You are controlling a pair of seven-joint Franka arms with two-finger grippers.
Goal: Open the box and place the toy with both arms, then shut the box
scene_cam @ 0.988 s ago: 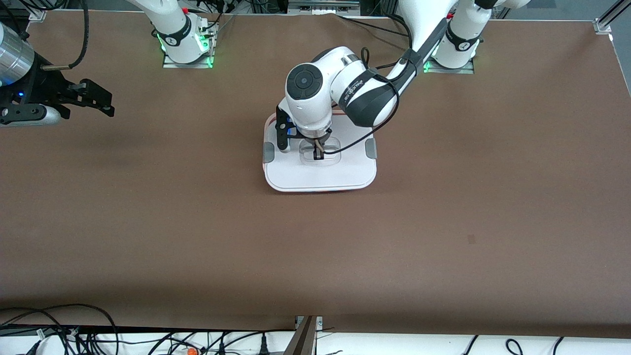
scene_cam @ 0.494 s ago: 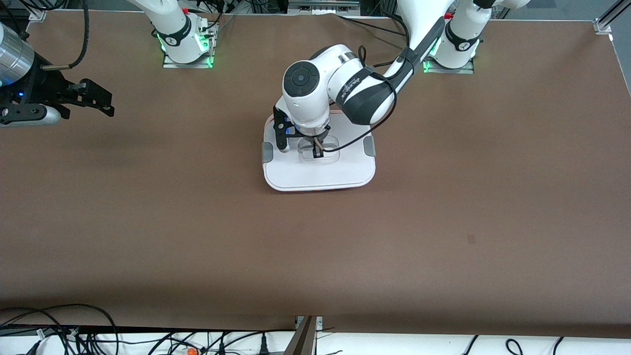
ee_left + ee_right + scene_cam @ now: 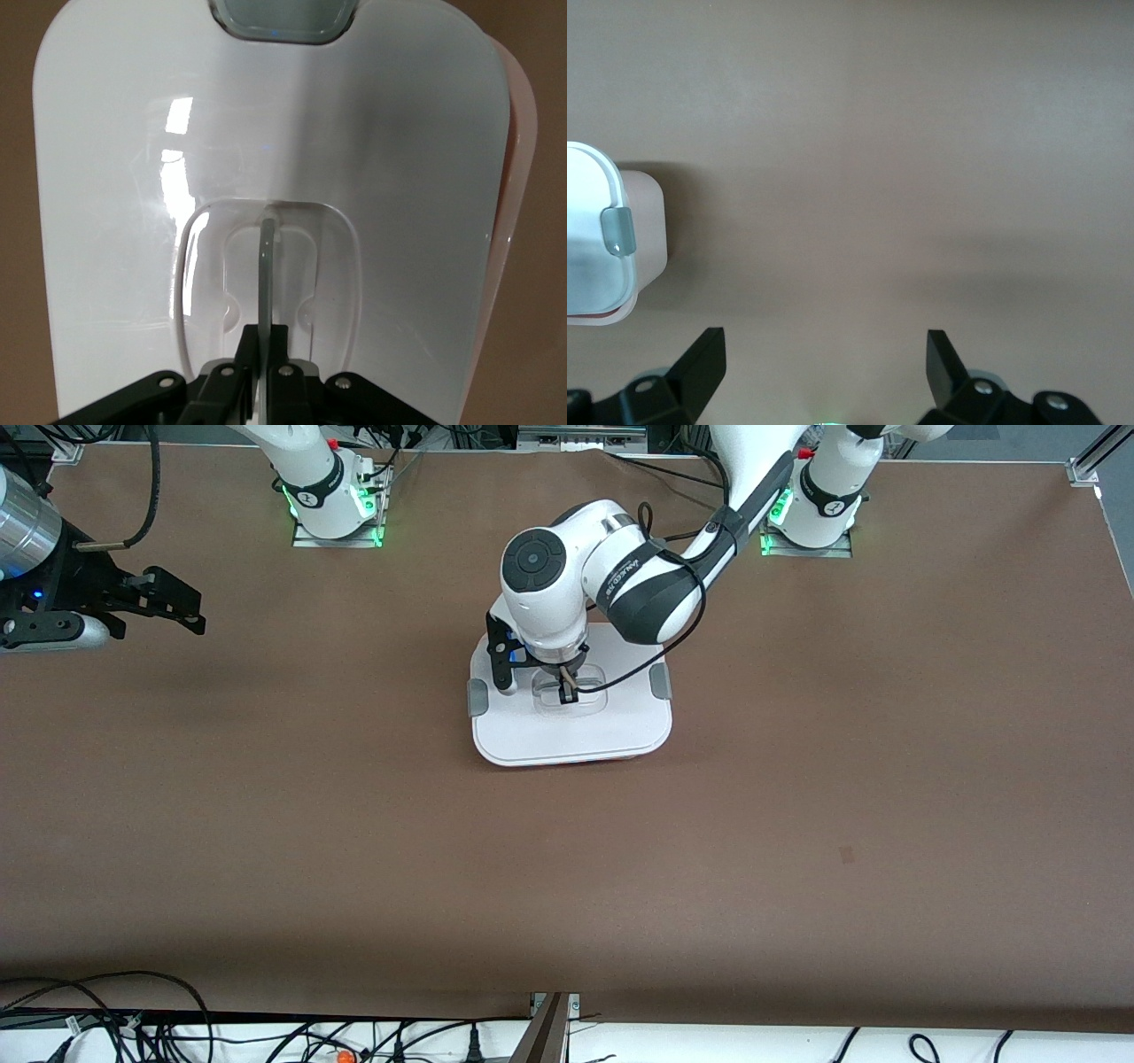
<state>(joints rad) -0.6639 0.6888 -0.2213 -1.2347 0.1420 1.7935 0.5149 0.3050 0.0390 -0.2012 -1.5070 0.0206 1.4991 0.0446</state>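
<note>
The box's white lid (image 3: 576, 731) with two grey clips (image 3: 477, 697) lies over the pinkish tub, whose rim (image 3: 611, 759) shows at the lid's near edge. My left gripper (image 3: 567, 691) is shut on the clear central handle (image 3: 266, 266), seen edge-on between the fingers (image 3: 267, 332). The tub (image 3: 524, 133) peeks out beside the lid (image 3: 372, 133), so the lid sits offset from it. My right gripper (image 3: 182, 607) waits open and empty above the table at the right arm's end; its wrist view (image 3: 824, 341) shows the box (image 3: 645, 221) at the edge. The toy is out of view.
Brown table surface (image 3: 567, 868) all around the box. Cables and a rail run along the table's near edge (image 3: 549, 1027). The arm bases stand at the table's edge farthest from the front camera (image 3: 337, 505).
My left gripper and the lid it holds have shifted slightly toward the arm bases and the right arm's end. The right arm has not moved.
</note>
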